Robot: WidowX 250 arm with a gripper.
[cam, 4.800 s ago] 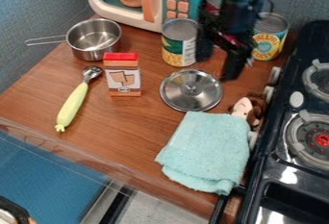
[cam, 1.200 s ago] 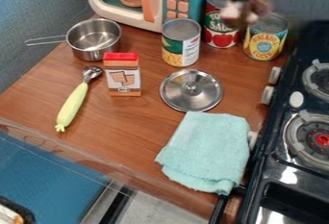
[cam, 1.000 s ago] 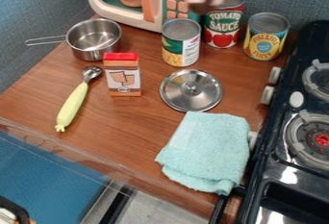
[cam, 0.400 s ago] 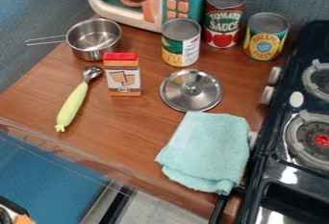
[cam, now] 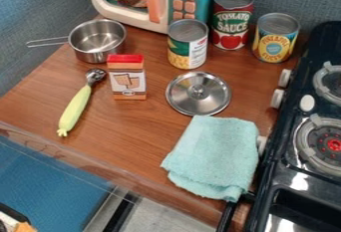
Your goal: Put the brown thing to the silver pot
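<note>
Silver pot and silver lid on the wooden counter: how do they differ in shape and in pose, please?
The silver pot is deep, with a raised wall; the silver lid is low and shallow.
The pot has a long handle at its side, while the lid has a small knob at its centre.
The pot stands with its opening up; the lid lies knob up.
Both are round, shiny metal and rest on the wooden counter.
</note>
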